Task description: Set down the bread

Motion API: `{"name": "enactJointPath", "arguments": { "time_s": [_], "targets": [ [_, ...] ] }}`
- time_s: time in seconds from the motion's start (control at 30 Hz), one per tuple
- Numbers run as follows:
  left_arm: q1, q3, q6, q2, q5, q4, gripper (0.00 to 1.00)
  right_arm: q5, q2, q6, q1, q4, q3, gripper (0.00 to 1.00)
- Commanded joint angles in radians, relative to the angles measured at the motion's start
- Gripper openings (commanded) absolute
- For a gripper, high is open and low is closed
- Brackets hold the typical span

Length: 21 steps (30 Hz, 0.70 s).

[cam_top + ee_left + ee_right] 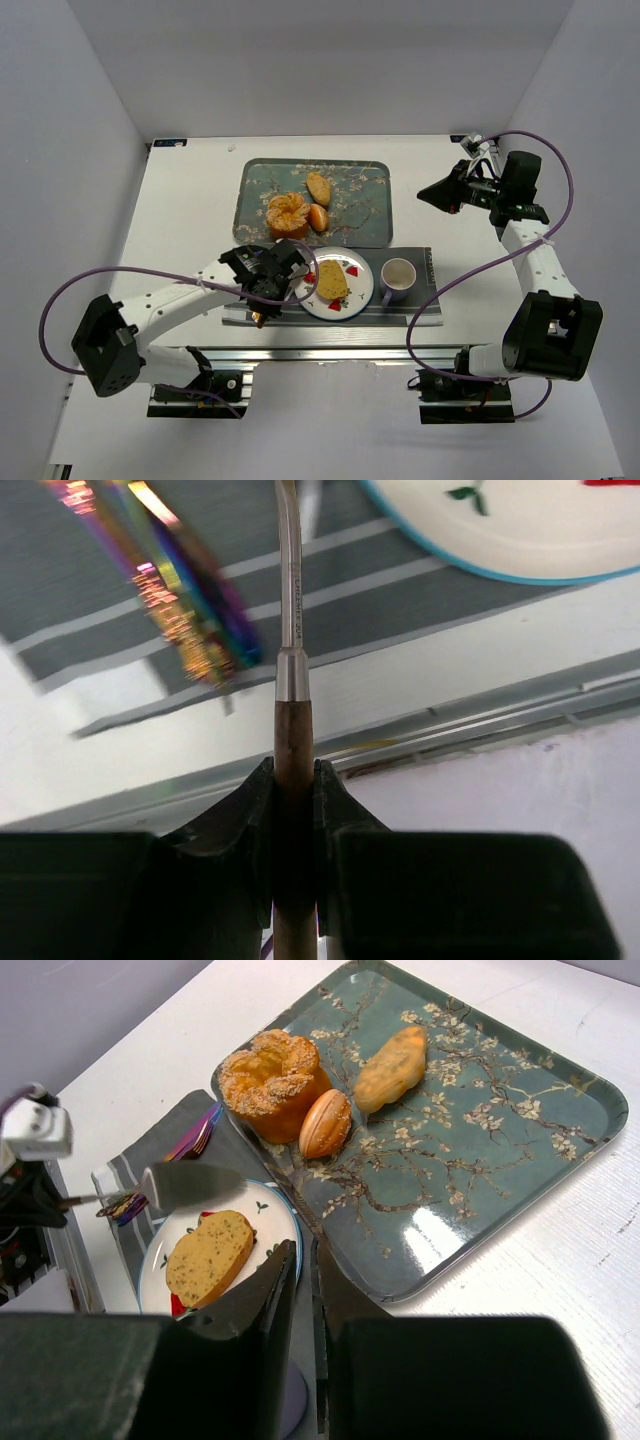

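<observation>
The bread (334,280), an oval golden-tan slice with green specks and a browner crust, lies on the white flowered plate (357,298); the right wrist view also shows it (208,1257). My left gripper (262,290) is shut on the wooden handle of a metal spatula (293,740). The spatula's blade (190,1185) hovers at the plate's left rim, just beside the bread. My right gripper (432,195) is shut and empty, raised to the right of the tray and well away from the bread; its fingers (275,1280) stand nearly together.
A floral teal tray (365,220) behind the plate holds a round orange bun (288,214), a small orange oval piece (319,217) and a paler long roll (318,187). A mug (398,276) stands right of the plate on a striped placemat (425,295). Rainbow cutlery (190,600) lies on the mat's left.
</observation>
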Motion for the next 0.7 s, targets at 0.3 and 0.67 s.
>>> {"name": "enactJointPath", "arguments": {
  "time_s": [0.3,0.67],
  "targets": [
    [0.439,0.003,-0.108,-0.32,0.017,0.041,0.0,-0.029,-0.028,-0.011,-0.008,0.013,-0.006,0.17],
    [1.071,-0.158,0.101,-0.063,0.476,0.555,0.0,-0.11,-0.025,-0.2,-0.008,-0.114,0.037,0.26]
  ]
}}
